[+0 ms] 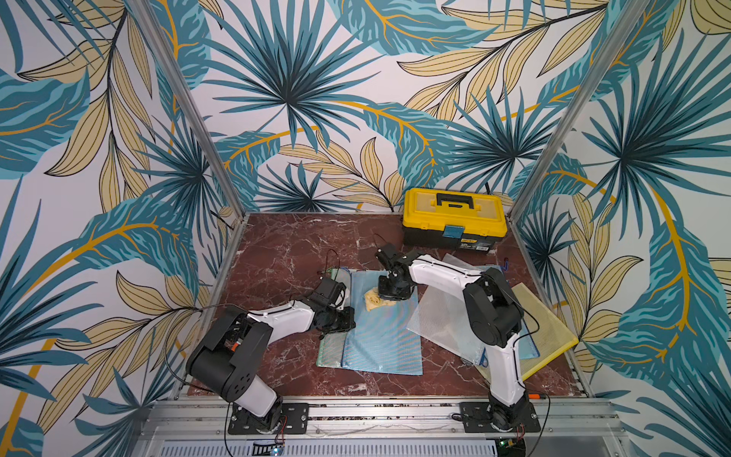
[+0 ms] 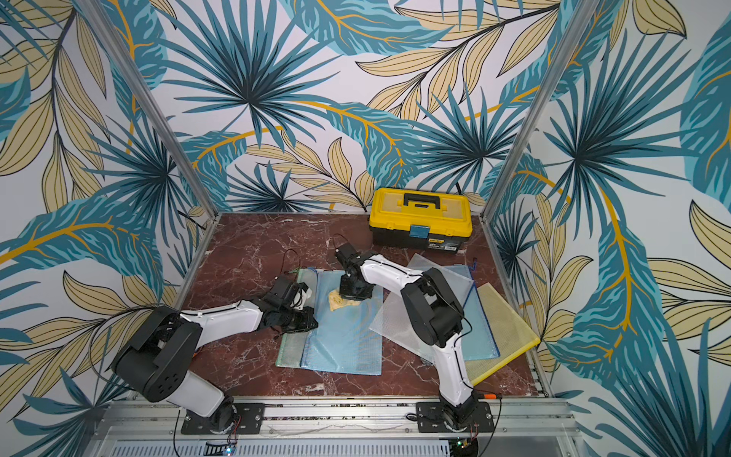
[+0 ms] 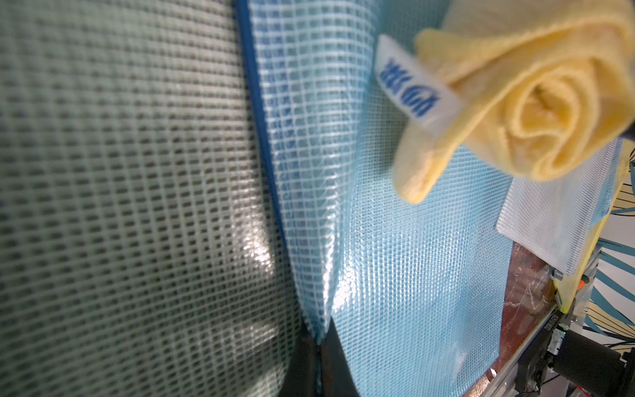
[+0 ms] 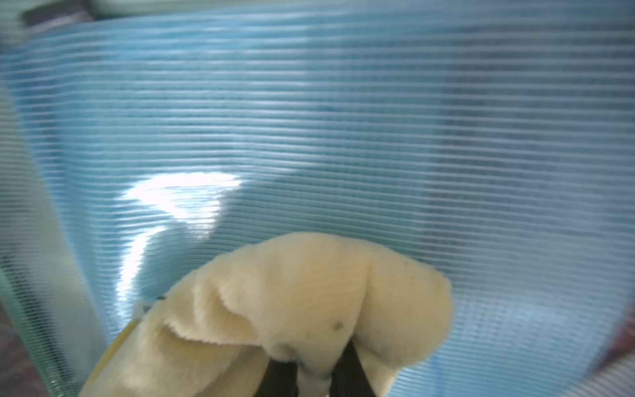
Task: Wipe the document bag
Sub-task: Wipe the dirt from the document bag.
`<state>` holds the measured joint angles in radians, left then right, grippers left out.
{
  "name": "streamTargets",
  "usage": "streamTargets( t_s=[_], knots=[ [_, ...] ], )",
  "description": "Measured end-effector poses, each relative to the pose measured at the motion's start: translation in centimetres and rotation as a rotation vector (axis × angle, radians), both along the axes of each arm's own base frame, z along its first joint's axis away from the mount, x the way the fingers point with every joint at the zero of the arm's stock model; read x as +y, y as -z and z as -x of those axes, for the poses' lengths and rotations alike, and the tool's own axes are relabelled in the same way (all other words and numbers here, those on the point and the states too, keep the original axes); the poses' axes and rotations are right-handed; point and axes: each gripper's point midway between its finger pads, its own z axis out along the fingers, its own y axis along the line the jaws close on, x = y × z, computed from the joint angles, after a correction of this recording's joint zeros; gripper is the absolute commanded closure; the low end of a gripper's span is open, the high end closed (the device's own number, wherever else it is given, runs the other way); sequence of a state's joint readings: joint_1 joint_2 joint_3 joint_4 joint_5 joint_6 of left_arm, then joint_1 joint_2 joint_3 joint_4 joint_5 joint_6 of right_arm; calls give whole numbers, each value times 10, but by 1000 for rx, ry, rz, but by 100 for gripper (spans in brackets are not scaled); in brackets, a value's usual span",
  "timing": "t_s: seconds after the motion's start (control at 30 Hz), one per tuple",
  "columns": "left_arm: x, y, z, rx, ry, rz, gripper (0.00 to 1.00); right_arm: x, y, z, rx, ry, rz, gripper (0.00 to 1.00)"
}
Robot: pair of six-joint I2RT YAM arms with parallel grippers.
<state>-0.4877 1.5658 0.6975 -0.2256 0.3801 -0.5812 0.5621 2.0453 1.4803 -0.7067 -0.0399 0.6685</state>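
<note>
At the front edge, an aluminium rail (image 1: 375, 411) carries the bases of both arms. Behind it, on the red marble-patterned tabletop (image 1: 277, 257), the flat rectangular blue mesh document bag (image 1: 381, 336) lies about midway between the arms. Its long axis runs from the near edge toward the back wall. It overlaps a pale green mesh bag (image 1: 330, 352), which shows along its left side.

The left pincer (image 1: 346, 319) sits at the blue bag's left long edge, pressed together on it. In the left wrist view that edge, trimmed in dark blue, rises in a fold and runs down between the dark fingers (image 3: 335, 364).

The right pincer (image 1: 391, 296) points down over the bag's far half, clamped on a crumpled pale yellow cloth (image 1: 374, 301) that rests on the blue mesh. In the right wrist view the cloth bulges out ahead of the two black fingers (image 4: 348, 371).

To the right, a clear mesh bag (image 1: 439, 316) lays one corner over the blue bag's right edge and partly covers a yellow mesh bag (image 1: 550, 336). A closed yellow-and-black plastic toolbox (image 1: 455, 217) stands against the back wall.
</note>
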Motion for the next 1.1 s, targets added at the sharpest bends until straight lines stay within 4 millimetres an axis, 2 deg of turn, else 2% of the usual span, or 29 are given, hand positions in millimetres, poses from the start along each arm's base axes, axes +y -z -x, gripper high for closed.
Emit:
streamTargets(
  t_s=[0.07, 0.13, 0.17, 0.23, 0.3, 0.33, 0.43, 0.5, 0.53, 0.6, 0.67, 0.73, 0.8, 0.93, 0.97, 1.03, 1.1],
  knots=[
    [0, 0, -1, 1, -6, 0, 100, -45, 0, -1, 16, 79, 30, 100],
    [0, -1, -1, 5, -14, 1, 100, -79, -1, -4, 24, 143, 60, 100],
    [0, -1, -2, 4, -19, 0, 100, -88, -1, -4, 26, 158, 73, 100],
    [1, -2, -5, 4, -36, -4, 100, -86, -2, -2, 26, 152, 76, 100],
    [3, -4, -9, 6, -62, -9, 100, -67, -3, 4, 26, 103, 81, 100],
    [5, -6, -13, 5, -80, -9, 100, -50, -4, 7, 24, 63, 76, 100],
    [13, -11, -27, 0, -147, -2, 100, 20, -5, 19, 6, -76, 34, 100],
    [22, -12, -34, 2, -192, 1, 100, 59, -1, 36, 9, -149, -13, 100],
    [25, -12, -36, 5, -208, 1, 100, 72, 0, 45, 15, -172, -35, 100],
    [30, -12, -39, 11, -231, 3, 100, 80, 2, 52, 22, -181, -56, 100],
    [31, -12, -39, 14, -236, 4, 100, 75, 2, 52, 26, -164, -75, 100],
    [31, -12, -39, 16, -237, 5, 100, 59, 3, 51, 29, -135, -83, 100],
    [32, -11, -39, 19, -239, 4, 100, 32, 3, 50, 37, -84, -81, 100],
    [32, -10, -40, 24, -250, 5, 100, -36, 1, 47, 52, 46, -15, 100],
    [33, -10, -40, 26, -257, 5, 100, -46, 1, 48, 56, 62, 7, 100],
    [35, -9, -41, 31, -278, 2, 100, -47, 0, 51, 63, 52, 39, 100],
    [36, -8, -44, 35, -301, 6, 100, -28, -3, 58, 66, -5, 58, 100]
  ],
)
